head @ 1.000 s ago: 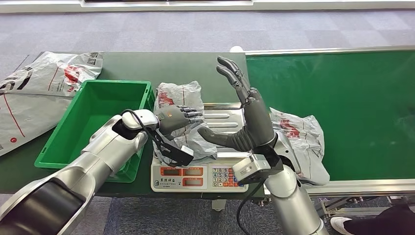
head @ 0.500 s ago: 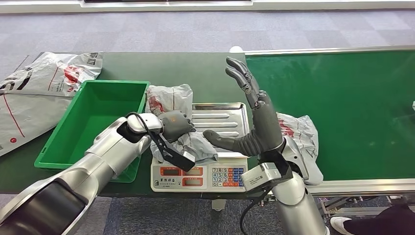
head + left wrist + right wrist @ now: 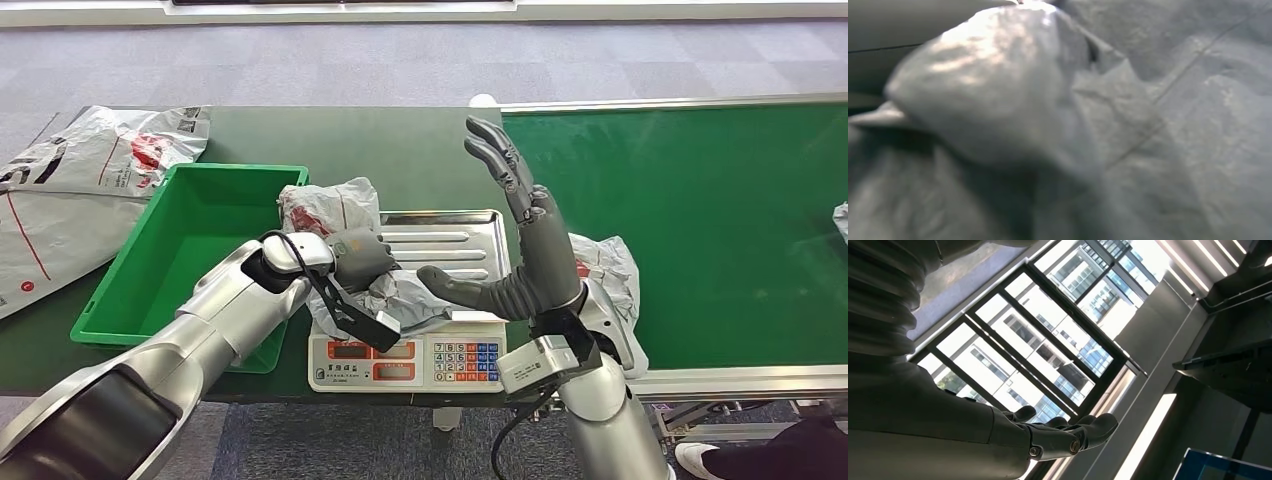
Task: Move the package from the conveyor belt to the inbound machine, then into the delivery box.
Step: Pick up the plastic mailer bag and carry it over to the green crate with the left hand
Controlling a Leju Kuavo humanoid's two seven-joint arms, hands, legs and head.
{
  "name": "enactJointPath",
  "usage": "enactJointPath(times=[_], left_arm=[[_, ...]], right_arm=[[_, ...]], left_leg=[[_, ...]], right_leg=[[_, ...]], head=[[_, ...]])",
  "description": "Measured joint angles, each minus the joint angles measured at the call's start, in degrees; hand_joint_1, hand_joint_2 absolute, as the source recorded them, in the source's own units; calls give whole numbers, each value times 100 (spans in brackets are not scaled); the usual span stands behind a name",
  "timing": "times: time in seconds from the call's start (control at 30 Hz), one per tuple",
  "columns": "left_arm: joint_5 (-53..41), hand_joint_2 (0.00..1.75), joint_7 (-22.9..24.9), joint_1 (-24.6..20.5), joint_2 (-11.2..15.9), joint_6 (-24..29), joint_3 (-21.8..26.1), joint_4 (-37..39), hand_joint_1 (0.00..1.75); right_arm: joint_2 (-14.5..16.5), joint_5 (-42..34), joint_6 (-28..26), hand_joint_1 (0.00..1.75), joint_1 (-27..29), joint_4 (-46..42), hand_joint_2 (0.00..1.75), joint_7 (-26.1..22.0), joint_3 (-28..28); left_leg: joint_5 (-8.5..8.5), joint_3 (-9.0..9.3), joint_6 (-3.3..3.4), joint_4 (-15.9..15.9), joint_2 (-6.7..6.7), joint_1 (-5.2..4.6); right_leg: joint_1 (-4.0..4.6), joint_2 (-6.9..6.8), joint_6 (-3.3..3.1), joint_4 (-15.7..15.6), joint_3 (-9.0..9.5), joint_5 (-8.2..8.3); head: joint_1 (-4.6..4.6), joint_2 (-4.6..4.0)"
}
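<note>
Package: [image 3: 335, 215] grey plastic mailer with red print, centre-left of the head view, bunched over the left edge of the scale's steel tray and leaning toward the green box; the left wrist view shows its crumpled film close up.
Spare mailers: one flat bag [image 3: 80, 170] at the upper left of the frame, another bag [image 3: 610, 270] behind the right arm at the belt's near edge (we leave both alone).
Delivery box: [image 3: 120, 290] green crate at left of frame, just beside the scale, nothing visible inside.
Left hand: [image 3: 358, 255] clenched on the package, fingers buried in the film near the tray's left side.
Inbound machine: [image 3: 410, 360] weighing scale with keypad at centre-bottom, steel tray [image 3: 460, 240] mostly bare on its right half.
Right hand: [image 3: 520, 230] released, fingers spread and pointing up over the tray's right edge, holding nothing.
Conveyor belt: [image 3: 700, 200] green surface across the right of frame.
Step in hand, as we judge it: carrying the weighed package off the tray into the box.
Doing it well: we would lift before sliding left so the loose film clears the crate's near wall, keep the grip closed until the bulk hangs over the crate's floor, and hold the right hand clear of the tray.
</note>
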Motion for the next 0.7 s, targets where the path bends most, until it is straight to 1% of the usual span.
enactJointPath(times=[0.7], left_arm=[[0, 175, 0, 0, -13, 0, -1, 2, 175]], right_arm=[[0, 7, 0, 0, 30, -4, 175, -1, -4]], left_leg=[[0, 0, 0, 0, 0, 0]], right_leg=[[0, 0, 0, 0, 0, 0]], head=[[-1, 0]])
